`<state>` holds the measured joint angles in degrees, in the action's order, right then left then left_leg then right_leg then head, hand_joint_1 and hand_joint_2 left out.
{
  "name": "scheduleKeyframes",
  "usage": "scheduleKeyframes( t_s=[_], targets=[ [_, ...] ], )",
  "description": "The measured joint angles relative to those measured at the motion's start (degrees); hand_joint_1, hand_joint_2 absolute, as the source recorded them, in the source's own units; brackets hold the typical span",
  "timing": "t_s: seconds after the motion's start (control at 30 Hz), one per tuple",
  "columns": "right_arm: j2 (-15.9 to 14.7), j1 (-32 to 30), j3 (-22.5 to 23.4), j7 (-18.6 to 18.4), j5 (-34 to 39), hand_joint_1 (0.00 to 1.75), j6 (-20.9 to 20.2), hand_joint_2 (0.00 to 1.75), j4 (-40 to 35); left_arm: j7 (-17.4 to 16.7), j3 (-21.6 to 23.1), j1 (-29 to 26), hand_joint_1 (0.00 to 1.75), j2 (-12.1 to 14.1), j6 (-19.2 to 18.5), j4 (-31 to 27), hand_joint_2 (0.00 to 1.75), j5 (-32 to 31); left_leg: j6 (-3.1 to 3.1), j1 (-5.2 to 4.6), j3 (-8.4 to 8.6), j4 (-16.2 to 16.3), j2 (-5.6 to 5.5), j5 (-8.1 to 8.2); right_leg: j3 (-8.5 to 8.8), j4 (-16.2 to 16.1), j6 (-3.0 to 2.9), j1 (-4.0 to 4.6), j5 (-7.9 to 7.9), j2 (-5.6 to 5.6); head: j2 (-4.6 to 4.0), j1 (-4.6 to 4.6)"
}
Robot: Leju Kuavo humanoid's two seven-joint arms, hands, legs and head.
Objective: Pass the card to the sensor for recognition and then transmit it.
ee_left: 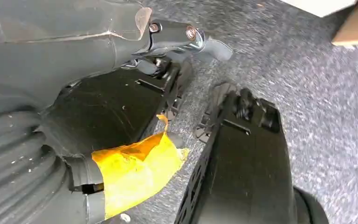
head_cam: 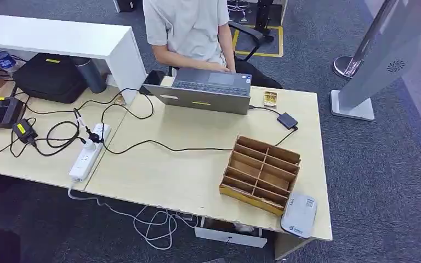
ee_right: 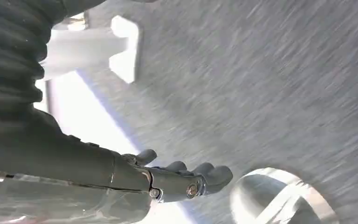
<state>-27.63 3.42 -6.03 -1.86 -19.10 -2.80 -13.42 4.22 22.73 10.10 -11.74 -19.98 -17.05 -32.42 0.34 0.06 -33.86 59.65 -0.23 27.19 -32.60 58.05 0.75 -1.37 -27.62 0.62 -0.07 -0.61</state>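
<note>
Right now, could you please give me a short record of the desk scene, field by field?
surface: light wooden table
organiser: wooden divided box near the table's right front corner
reader: grey and white device lying beside the box, at the table edge
laptop: open, at the far edge, a seated person behind it
power strip: white, with black cables plugged in
left hand: hanging over the carpet, holding nothing visible
right hand: over the carpet, fingers loosely curled, holding nothing
card: cannot tell

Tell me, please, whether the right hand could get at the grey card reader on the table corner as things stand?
Probably yes: the card reader lies bare on the near right corner, but the right hand hangs empty over the carpet.
</note>
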Motion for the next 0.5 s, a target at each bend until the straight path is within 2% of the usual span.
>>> scheduleKeyframes(
  t_s=[0.13, 0.17, 0.27, 0.37, 0.5],
  targets=[
    [-6.91, -0.14, 2.1, -2.67, 1.68, 0.0, -1.27, 1.75, 1.49, 1.6, 1.64, 0.59, 0.0, 0.18, -2.08, 0.17, 1.75, -1.55, 0.04, -0.02, -0.01, 0.0, 0.02, 0.03, 0.0, 0.0, 0.01, -0.01, 0.01, 0.02, 0.0, -0.04],
    [-7.79, -0.12, 2.38, -3.21, 1.88, 0.0, -1.29, 1.75, 1.66, 1.85, 1.83, 0.64, 0.0, 0.2, -2.31, 0.17, 1.75, -1.7, 0.05, -0.02, -0.01, 0.0, 0.02, 0.03, 0.0, 0.0, 0.01, -0.02, 0.01, 0.02, 0.0, -0.05],
    [-13.47, 0.43, 4.02, -7.34, 2.99, 0.0, -1.37, 1.75, 2.38, 3.34, 3.1, 0.89, 0.0, 0.59, -3.62, 0.2, 1.75, -2.57, 0.05, -0.04, 0.0, 0.0, 0.02, 0.03, 0.0, 0.0, 0.01, -0.04, 0.01, 0.01, 0.0, -0.07],
    [-16.93, 0.98, 5.07, -10.75, 3.82, 0.0, -1.48, 1.75, 2.82, 4.59, 4.0, 1.06, 0.0, 0.87, -4.59, 0.22, 1.75, -3.15, 0.07, -0.03, 0.02, 0.0, 0.01, 0.02, 0.0, 0.0, 0.01, -0.03, 0.01, 0.01, 0.0, -0.06],
    [-17.5, 0.49, 6.51, -10.25, 6.31, 0.0, -4.48, 1.75, 3.15, 4.22, 4.35, 1.19, 0.0, 0.7, -4.59, 0.33, 1.75, -3.01, 0.07, 0.01, 0.03, -0.01, 0.0, 0.01, 0.0, 0.0, 0.01, 0.02, 0.01, 0.0, 0.0, -0.02]
  ],
)
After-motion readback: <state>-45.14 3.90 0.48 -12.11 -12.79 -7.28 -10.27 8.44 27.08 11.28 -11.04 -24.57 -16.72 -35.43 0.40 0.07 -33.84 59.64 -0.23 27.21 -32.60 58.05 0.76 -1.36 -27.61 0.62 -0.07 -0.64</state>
